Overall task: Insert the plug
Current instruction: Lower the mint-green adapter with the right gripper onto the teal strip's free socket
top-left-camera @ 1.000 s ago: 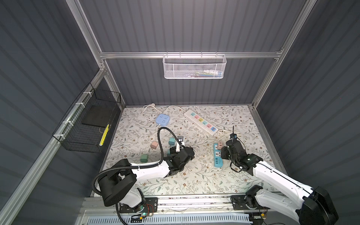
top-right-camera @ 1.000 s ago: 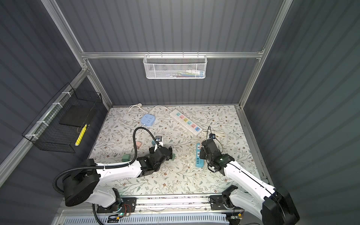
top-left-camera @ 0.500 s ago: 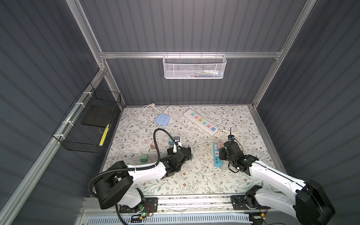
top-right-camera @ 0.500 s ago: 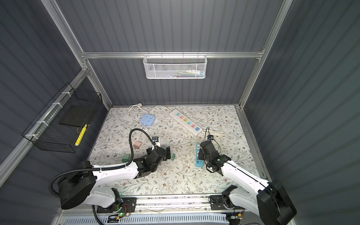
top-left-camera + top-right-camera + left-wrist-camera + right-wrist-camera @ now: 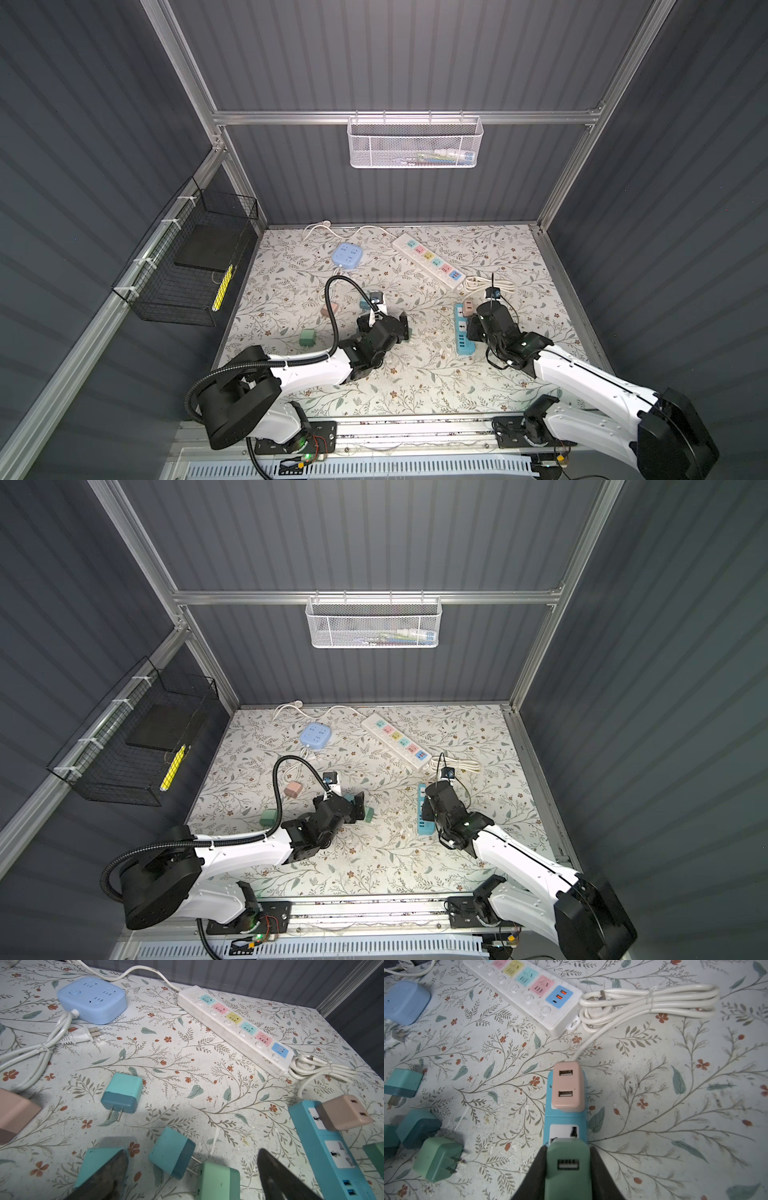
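Right wrist view: the right gripper (image 5: pixel 568 1148) is clenched on a sage-green plug (image 5: pixel 568 1167), its dark fingers (image 5: pixel 536 1167) pressing the two flat sides, directly over the second socket of a teal power strip (image 5: pixel 564 1118) on the floral table (image 5: pixel 675 1105). A pink adapter (image 5: pixel 566 1086) sits in the socket beyond. The green plug is a small rounded cube with one USB port facing the camera. Its prongs are hidden, so whether they have entered the socket cannot be told. It looks light and rigid, with smooth plastic that could slip or twist under a push. The side grip seems right, since it leaves the prong face clear. The left gripper (image 5: pixel 193 1151) hangs with its fingers spread, grasping nothing, above loose teal chargers (image 5: pixel 122 1093) lying beside the strip.
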Available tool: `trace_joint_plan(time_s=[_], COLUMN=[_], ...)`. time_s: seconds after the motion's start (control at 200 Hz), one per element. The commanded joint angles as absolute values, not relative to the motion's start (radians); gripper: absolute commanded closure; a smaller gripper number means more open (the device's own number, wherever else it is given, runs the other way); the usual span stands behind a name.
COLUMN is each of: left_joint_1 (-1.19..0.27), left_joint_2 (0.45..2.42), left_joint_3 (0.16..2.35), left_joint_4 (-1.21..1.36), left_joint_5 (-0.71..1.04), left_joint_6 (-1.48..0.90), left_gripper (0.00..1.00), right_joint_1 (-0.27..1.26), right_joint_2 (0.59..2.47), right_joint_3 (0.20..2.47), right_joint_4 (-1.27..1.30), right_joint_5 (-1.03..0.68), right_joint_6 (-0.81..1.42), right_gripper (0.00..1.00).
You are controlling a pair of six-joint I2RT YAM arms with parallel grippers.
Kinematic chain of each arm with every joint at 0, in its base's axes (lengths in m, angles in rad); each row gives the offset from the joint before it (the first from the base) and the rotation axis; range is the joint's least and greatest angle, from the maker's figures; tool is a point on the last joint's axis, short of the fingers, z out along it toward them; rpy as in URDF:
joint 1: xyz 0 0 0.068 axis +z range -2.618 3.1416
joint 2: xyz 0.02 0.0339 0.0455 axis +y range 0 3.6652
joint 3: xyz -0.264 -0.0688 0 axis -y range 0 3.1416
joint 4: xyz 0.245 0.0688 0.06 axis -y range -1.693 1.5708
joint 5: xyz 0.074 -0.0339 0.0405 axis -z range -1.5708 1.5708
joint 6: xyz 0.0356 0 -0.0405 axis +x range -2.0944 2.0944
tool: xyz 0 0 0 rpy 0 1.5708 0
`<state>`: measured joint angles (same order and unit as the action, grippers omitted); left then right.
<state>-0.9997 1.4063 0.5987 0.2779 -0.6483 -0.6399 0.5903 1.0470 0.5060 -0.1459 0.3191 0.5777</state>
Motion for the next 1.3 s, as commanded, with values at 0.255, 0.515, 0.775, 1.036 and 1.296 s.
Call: trace_joint_plan(time_s=[0.255,0.515,0.775,1.036,1.296], left_joint_1=[-0.987,-0.983,-0.983,-0.983,-0.981], left_joint_2=[1.388,1.365,1.367,1.36,1.341], left_joint_3=[0.596,0.575,0.572,0.566,0.554], left_joint_4=[0.323,0.327,0.328,0.332,0.33], left_joint_5=[-0.618,-0.593,-0.581,-0.59,-0.605], left_joint_6=[-0.609,-0.603,-0.603,-0.601,-0.594], left_gripper=[0.03,0.01,0.02,0.02,0.02], right_joint_1=[0.591,0.597,0.598,0.671,0.718], right_joint_2=[1.16,1.211,1.2,1.296,1.358], right_joint_3=[0.552,0.548,0.54,0.525,0.514], right_joint_4=[-0.136,-0.118,-0.143,-0.11,-0.124], right_joint_5=[0.359,0.397,0.4,0.434,0.471], right_joint_6=[0.505,0.489,0.487,0.548,0.611], right_gripper=[0.77,0.77,0.77,0.77,0.76])
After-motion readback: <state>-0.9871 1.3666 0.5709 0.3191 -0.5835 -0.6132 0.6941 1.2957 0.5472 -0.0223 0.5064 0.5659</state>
